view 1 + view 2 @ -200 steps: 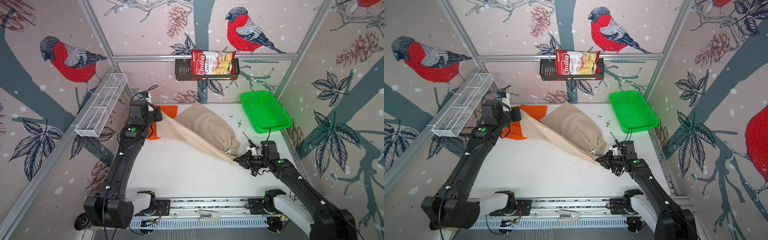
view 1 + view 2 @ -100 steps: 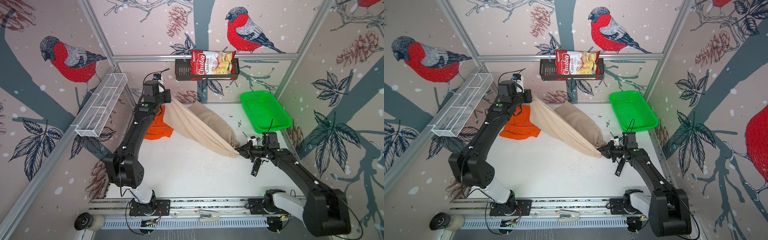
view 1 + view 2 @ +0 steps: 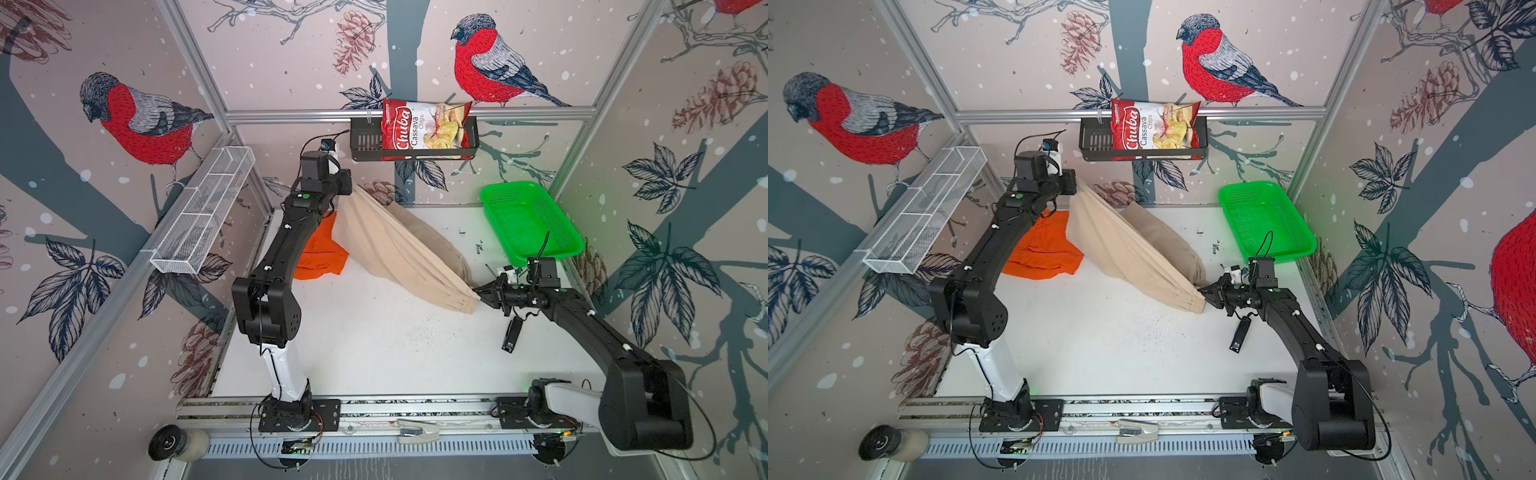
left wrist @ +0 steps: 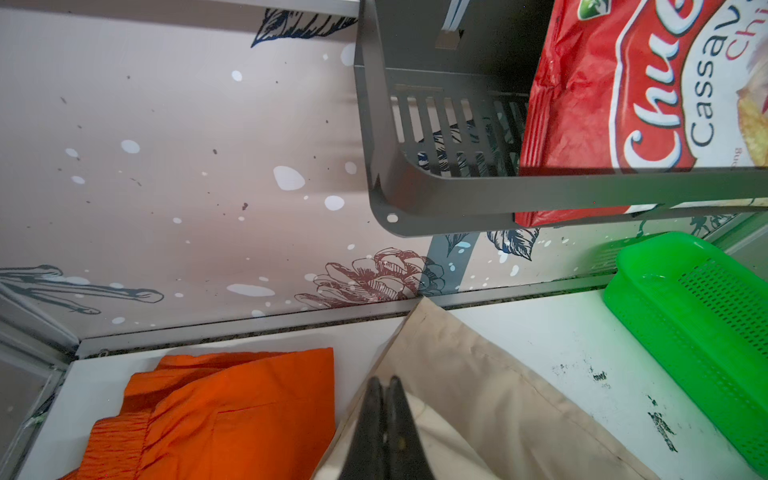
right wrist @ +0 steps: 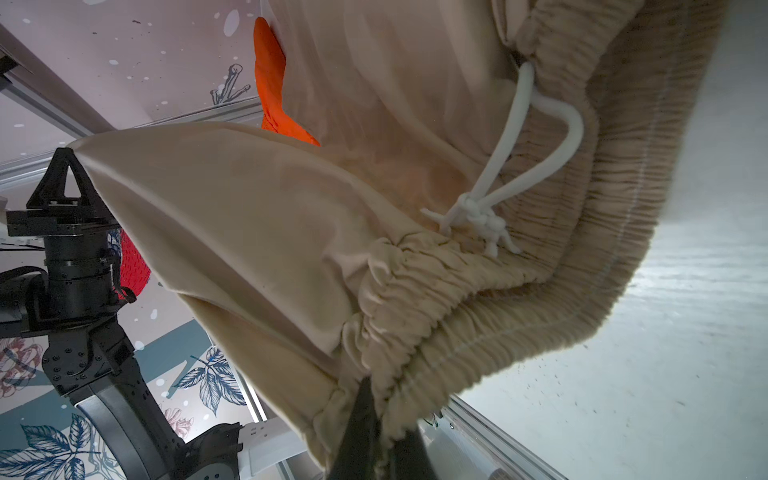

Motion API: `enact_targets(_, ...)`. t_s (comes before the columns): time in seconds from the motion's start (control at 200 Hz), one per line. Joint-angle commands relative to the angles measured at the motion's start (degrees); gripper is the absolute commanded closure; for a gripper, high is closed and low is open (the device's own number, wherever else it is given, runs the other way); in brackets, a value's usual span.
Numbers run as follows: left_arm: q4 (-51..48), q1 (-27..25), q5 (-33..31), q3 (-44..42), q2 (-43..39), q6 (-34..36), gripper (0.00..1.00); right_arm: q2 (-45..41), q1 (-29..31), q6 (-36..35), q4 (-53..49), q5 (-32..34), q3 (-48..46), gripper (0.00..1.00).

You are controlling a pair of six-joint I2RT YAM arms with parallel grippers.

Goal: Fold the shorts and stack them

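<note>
The beige shorts (image 3: 399,253) (image 3: 1129,249) hang stretched in the air between both grippers, sagging onto the table in the middle. My left gripper (image 3: 350,188) (image 4: 384,384) is raised at the back left near the wall and is shut on a leg hem. My right gripper (image 3: 479,296) (image 5: 374,399) is low at the right, shut on the gathered waistband, next to a white drawstring (image 5: 519,166). The orange shorts (image 3: 322,249) (image 4: 228,407) lie folded on the table at the back left, partly under the left arm.
A green mesh basket (image 3: 532,220) stands at the back right. A black wall rack (image 3: 365,143) holding a chips bag (image 3: 424,124) hangs close by the left gripper. A white wire shelf (image 3: 203,216) is on the left wall. A small black part (image 3: 511,334) lies on the table by the right wrist.
My left gripper moved, already raised, toward the wall rack, pulling the beige cloth and uncovering the orange shorts. The right gripper lifted slightly, still gripping.
</note>
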Motion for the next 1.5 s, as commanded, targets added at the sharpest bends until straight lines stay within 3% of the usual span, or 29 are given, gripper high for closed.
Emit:
enact_targets(0.0, 8.2, 0.2, -4.1, 3.3, 2.0, 0.9, 1.0, 0.9, -0.4, -1.9, -2.9, 0.9, 0.4, 0.96)
enact_targets(0.52, 6.2, -0.8, -4.1, 15.4, 13.5, 1.2, 1.0, 6.4, -1.9, -3.3, -3.1, 0.2, 2.6, 0.95)
enact_targets(1.361, 10.4, -7.1, -10.7, 19.6, 26.2, 4.9, 1.0, 17.5, -3.9, -3.4, 1.0, 0.6, 7.3, 0.91)
enact_targets(1.491, 11.0, -7.3, -11.0, 18.9, 25.9, 4.5, 1.0, 17.2, -4.2, -3.2, 1.2, 1.4, 7.7, 0.84)
